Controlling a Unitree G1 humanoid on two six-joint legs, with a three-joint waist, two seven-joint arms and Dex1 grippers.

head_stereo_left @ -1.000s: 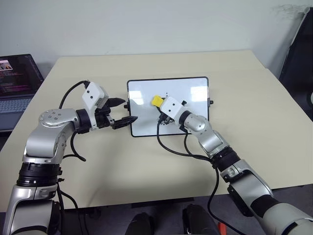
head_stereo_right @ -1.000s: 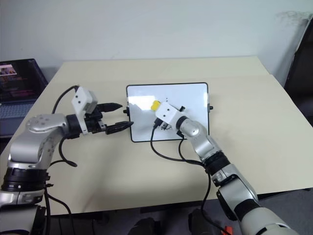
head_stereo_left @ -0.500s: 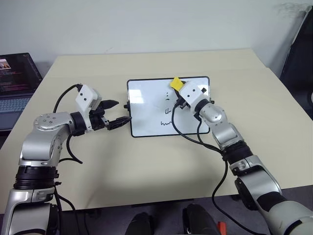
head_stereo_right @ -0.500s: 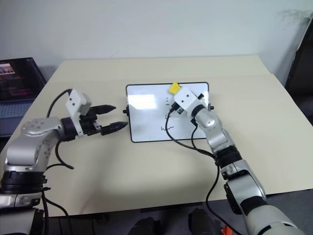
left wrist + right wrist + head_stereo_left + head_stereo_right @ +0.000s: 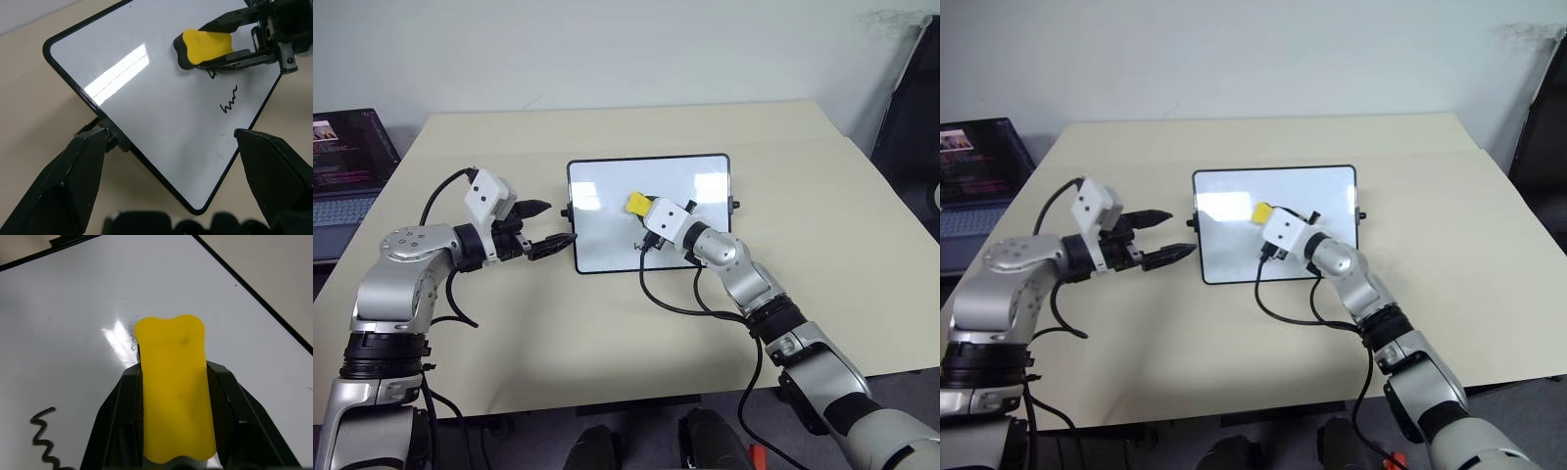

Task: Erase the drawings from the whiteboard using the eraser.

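The whiteboard lies flat in the middle of the table. My right gripper is shut on the yellow eraser and presses it onto the board's centre. In the right wrist view the eraser sits between both fingers, with a faint smear just ahead of it. Of the drawings, a black squiggle remains near the board's front edge, and a bit of stroke pokes out beside the eraser. My left gripper is open at the board's left edge, one fingertip by the side knob.
A laptop with a lit screen stands off the table's far left corner. A black cable loops from my right wrist over the table in front of the board. A dark object stands beyond the right edge.
The right gripper swept the eraser from the board's left-centre up to its far edge and back down to the centre, over the stacked strokes. The left arm drew back slightly to the left.
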